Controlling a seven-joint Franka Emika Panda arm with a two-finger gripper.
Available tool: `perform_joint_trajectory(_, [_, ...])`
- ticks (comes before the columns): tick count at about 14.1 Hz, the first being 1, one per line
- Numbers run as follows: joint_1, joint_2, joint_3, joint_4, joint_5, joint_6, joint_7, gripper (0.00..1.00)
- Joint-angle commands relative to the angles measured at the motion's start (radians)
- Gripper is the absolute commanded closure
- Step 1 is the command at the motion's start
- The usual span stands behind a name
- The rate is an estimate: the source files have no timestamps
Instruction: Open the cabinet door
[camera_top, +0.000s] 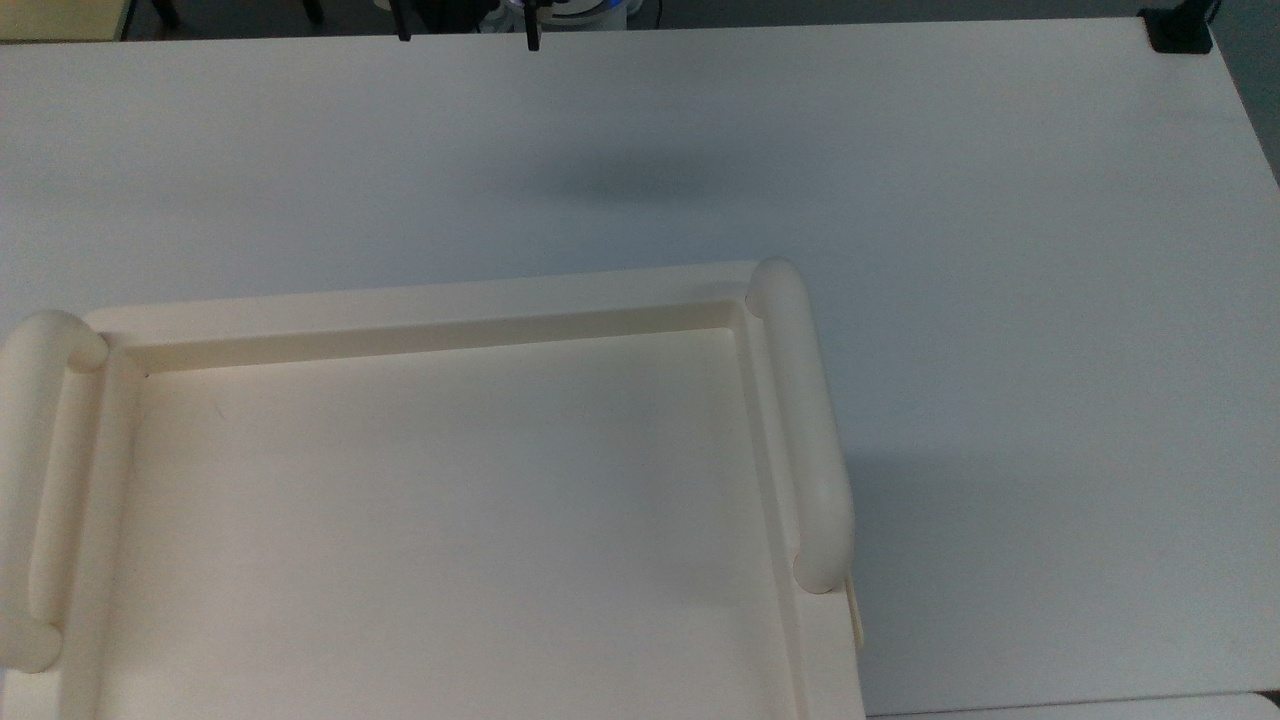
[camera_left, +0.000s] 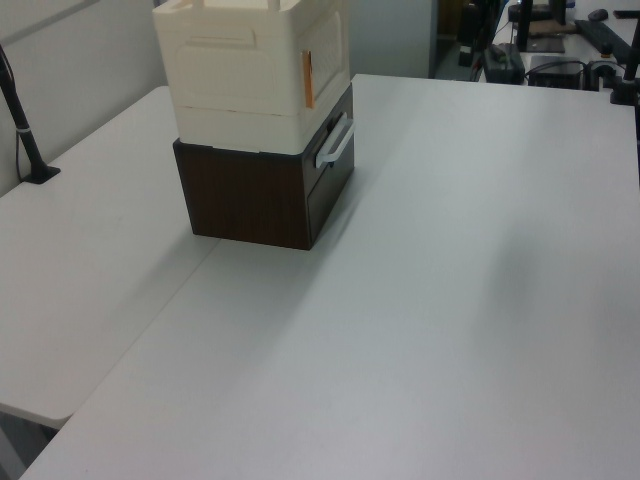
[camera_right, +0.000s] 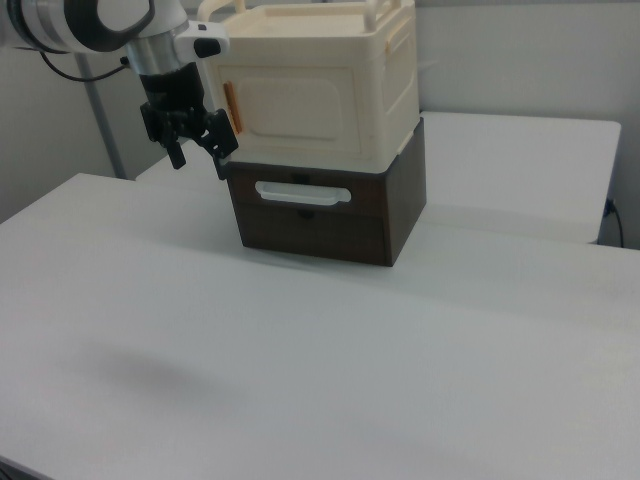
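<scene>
The cream cabinet (camera_right: 385, 90) stands on a dark brown drawer box (camera_right: 400, 200). Its cabinet door (camera_right: 300, 105) is a flat cream panel with a raised rim, lying flush with the front. An orange tab (camera_right: 230, 108) sits on the door edge at the right view's left. In the left view the door (camera_left: 328, 55) is seen nearly edge on, with the orange tab (camera_left: 308, 78) beside it. My gripper (camera_right: 202, 158) hangs open just left of the tab in the right view, nothing between its fingers. The top view has its two fingers (camera_top: 533, 35) at the upper edge.
The cabinet's recessed top (camera_top: 440, 520) has thick rounded side handles (camera_top: 810, 430). The drawer box carries a white bar handle (camera_right: 302, 193). The white table (camera_top: 1000, 300) stretches wide around the cabinet. A black clamp (camera_top: 1180, 30) sits at one corner, and a black post (camera_left: 25, 130) at another.
</scene>
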Motion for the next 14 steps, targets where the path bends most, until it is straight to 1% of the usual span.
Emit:
perform_joint_trajectory(1, [-0.012,0.000,0.009,0.005,0.006,-0.042,-0.038,0.00])
perform_joint_trajectory(9, [-0.026,0.002,0.010,0.006,0.004,-0.051,-0.248,0.00])
perform_joint_trajectory(12, [-0.025,0.002,0.011,0.006,-0.003,-0.070,-0.274,0.00])
perform_joint_trajectory(13, [-0.022,0.002,0.011,0.006,-0.003,-0.070,-0.283,0.04])
perform_joint_trajectory(14, [-0.017,0.003,0.011,0.006,0.004,-0.062,-0.293,0.11])
